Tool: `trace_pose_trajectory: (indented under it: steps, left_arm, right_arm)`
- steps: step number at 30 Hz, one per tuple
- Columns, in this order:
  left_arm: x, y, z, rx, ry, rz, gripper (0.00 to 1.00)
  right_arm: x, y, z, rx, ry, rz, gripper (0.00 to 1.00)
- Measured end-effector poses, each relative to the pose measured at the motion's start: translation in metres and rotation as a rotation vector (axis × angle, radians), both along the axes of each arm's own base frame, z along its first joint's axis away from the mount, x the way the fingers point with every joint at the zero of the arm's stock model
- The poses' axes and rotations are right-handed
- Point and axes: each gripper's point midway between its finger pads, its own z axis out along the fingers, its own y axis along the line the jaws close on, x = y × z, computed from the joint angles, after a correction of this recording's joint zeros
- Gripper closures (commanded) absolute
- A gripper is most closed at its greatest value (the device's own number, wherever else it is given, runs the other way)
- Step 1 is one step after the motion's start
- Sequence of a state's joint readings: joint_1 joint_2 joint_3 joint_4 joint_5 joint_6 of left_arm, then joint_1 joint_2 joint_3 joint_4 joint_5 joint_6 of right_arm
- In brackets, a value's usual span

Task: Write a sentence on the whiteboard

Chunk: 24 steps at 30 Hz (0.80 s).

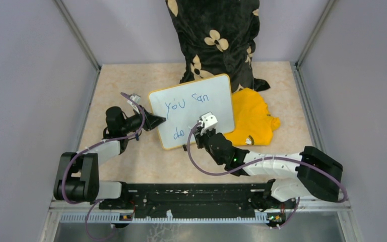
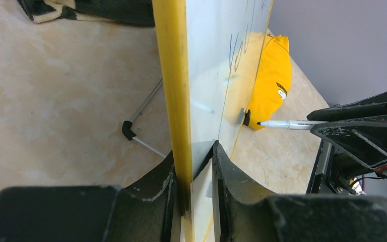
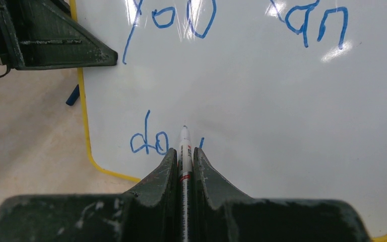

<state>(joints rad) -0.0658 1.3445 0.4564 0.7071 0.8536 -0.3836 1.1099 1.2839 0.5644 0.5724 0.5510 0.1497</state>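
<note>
Whiteboard, position: the whiteboard (image 1: pixel 189 118) stands propped mid-table (image 1: pixel 131 91), leaning back on a thin wire leg (image 2: pixel 142 108), its writing face towards the arms. A yellow cloth (image 1: pixel 252 121) lies just beside its right edge.
Left gripper: the left gripper (image 1: pixel 157 121) is clamped on the board's left edge, one finger on each face, over the yellow frame.
Right gripper: the right gripper (image 3: pixel 183 151) is closed on a marker (image 3: pixel 184 138). The tip points at the board just right of "do"; contact cannot be told.
Sentence: the sentence (image 1: pixel 174 106) is in blue, with "you can" above, "do" below, and a short stroke after it. The rest is judged outstanding.
Handling, board: judged light, thin and stiff, with a glossy face that is likely slippery. Pen pressure could rock it on its leg, so the edge clamp serves as a brace.
Where to hold: the frame edge, clear of the ink.
Handling, marker: slim and smooth; it may slide between the fingers if pushed hard.
</note>
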Motion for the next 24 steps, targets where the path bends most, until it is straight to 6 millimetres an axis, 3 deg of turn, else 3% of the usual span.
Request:
trace_pose_trajectory:
  steps: [8, 24]
  left_arm:
    - [0.0, 0.0, 0.0, 0.0, 0.0, 0.0, 1.0]
    - [0.0, 0.0, 0.0, 0.0, 0.0, 0.0, 1.0]
  right_arm:
    - [-0.002, 0.004, -0.026, -0.047, 0.052, 0.014, 1.0]
    - [0.0, -0.001, -0.046, -0.075, 0.075, -0.022, 1.0]
